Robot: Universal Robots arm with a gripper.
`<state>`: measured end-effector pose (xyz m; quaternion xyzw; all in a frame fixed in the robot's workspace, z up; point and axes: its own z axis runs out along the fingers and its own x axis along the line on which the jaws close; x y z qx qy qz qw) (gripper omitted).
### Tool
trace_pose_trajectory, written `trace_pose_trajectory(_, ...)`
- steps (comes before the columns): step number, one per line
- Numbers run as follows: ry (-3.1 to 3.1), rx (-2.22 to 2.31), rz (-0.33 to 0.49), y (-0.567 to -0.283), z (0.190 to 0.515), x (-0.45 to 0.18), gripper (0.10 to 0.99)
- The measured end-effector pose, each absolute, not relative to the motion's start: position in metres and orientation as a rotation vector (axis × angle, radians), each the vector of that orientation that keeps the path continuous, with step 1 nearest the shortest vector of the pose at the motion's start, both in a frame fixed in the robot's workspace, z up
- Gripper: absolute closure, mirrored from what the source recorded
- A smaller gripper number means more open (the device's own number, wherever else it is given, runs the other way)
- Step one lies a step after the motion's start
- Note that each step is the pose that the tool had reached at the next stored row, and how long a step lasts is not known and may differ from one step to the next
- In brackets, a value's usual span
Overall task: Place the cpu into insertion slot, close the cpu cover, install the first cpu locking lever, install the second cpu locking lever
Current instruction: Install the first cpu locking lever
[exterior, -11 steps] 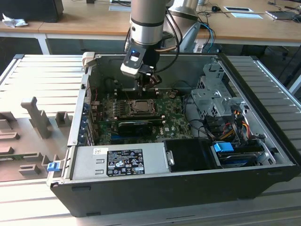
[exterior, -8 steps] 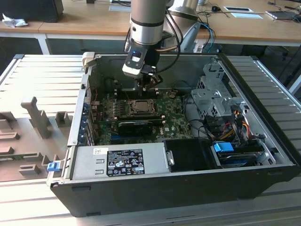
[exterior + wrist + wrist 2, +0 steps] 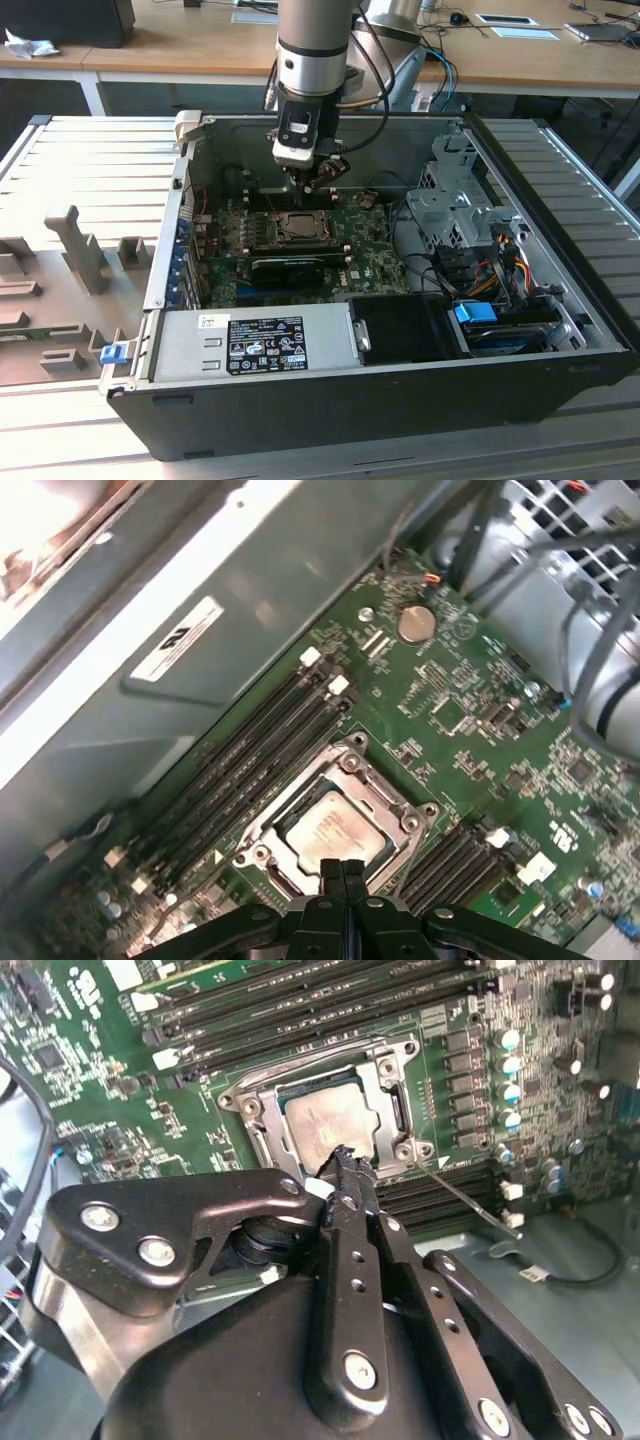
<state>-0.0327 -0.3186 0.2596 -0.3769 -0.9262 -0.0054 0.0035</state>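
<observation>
The cpu (image 3: 330,1125) shows its pale silver face inside the insertion slot (image 3: 298,226) in the middle of the green motherboard (image 3: 470,710). In both wrist views the silvery cpu cover (image 3: 392,1068) lies flat around the chip (image 3: 330,830), its frame (image 3: 352,770) edging it. A thin metal locking lever (image 3: 470,1200) juts out from one socket corner across the dark memory slots. My gripper (image 3: 345,1155) hangs just above the socket's edge, fingers shut together with nothing between them. The exterior view has the gripper (image 3: 308,185) over the socket's far side.
The motherboard lies in an open computer case (image 3: 560,200). A power supply (image 3: 250,345) fills the near side, and a drive cage with cables (image 3: 470,230) stands at the exterior view's right. Long black memory slots (image 3: 250,750) flank the socket. A black card (image 3: 295,268) sits just before it.
</observation>
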Motion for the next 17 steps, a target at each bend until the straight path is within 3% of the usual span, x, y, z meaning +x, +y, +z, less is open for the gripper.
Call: trace_pose_trajectory(17,-3.086,-0.542,-0.014,-0.3186,0.2596,-0.0327,0.98)
